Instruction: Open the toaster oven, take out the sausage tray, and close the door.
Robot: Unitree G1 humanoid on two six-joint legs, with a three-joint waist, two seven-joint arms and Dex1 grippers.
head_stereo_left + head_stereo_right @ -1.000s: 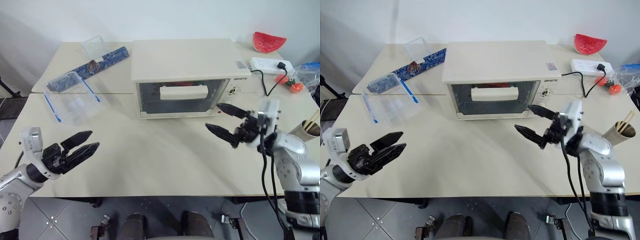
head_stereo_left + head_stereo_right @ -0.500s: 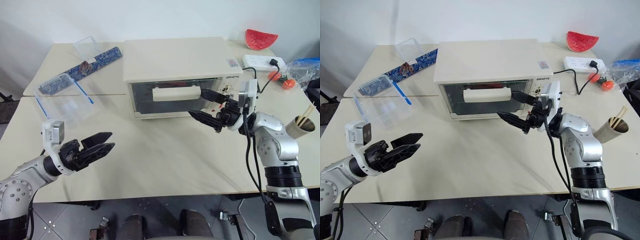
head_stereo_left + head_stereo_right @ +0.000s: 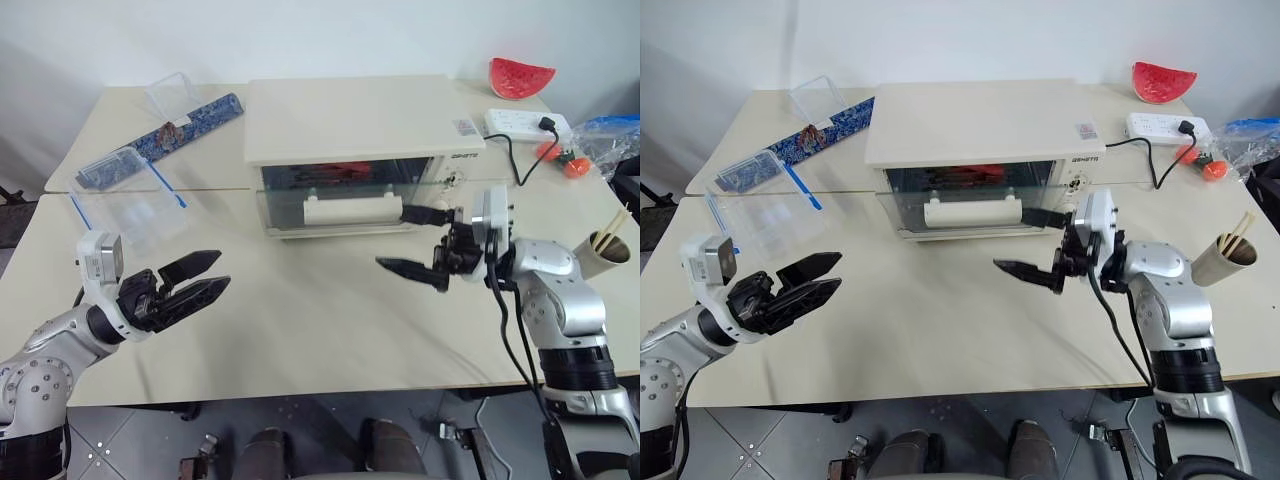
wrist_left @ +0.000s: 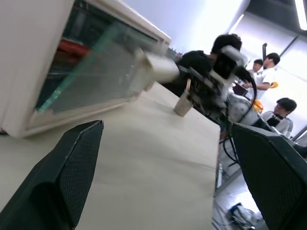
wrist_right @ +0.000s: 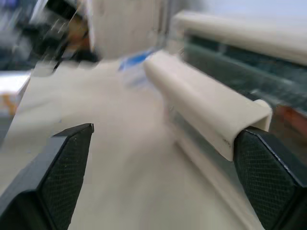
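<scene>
1. Head views: toaster oven (image 3: 350,125) at the back middle of the desk (image 3: 300,330); door (image 3: 345,205) tilted partly open, handle (image 3: 353,210) swung out and low. Something red behind the glass, tray itself not clear. Right gripper (image 3: 428,245) just beside the handle's right end, jaws wide, upper finger by the handle's end, lower finger over the desk. Left gripper (image 3: 190,280) well apart at the front left, jaws wide, holding nothing.
2. Left wrist view: slanted glass door (image 4: 91,67), red shape inside, people in the background.
3. Right wrist view: handle (image 5: 201,103) between the wide jaws, contact not clear.
</scene>
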